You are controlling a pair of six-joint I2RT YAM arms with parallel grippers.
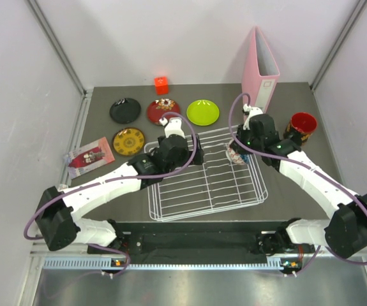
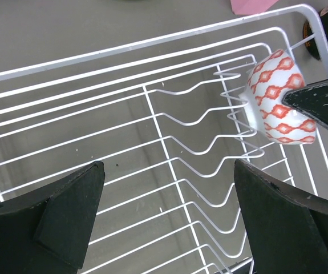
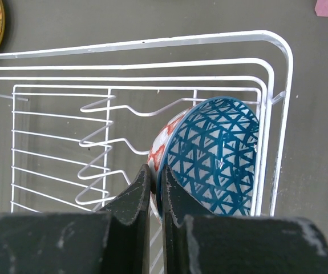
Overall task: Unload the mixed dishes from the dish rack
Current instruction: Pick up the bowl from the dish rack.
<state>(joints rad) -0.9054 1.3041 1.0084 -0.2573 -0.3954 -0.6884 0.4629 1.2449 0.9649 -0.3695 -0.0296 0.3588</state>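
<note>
Closest to my right wrist camera, the right gripper [image 3: 157,194] has its fingers [image 3: 136,197] pressed nearly together, clamped on the rim of the blue-white patterned bowl [image 3: 215,154]. The bowl stands on edge in the far right corner of the dish rack [image 1: 205,204], against the upright dividers, its orange-patterned outside turned toward the rack's middle.

The rack sits mid-worktop [image 1: 221,95]. My right arm sweeps from its near-right base up and leftward, wrist bent down over that corner. The left arm reaches diagonally from the near-left base, and the left gripper [image 2: 168,188] hangs over the rack's grid, fingers wide apart and holding nothing.

A pink binder [image 1: 260,70] stands upright at the back. Beyond the rack lie the black plate [image 1: 125,110], dark red plate [image 1: 163,111], lime green plate [image 1: 203,112] and, nearer left, the gold plate [image 1: 129,141]. The red-and-dark cup [image 1: 301,124] stands right of the rack, with the orange-red cube [image 1: 161,84] at the far edge.
</note>
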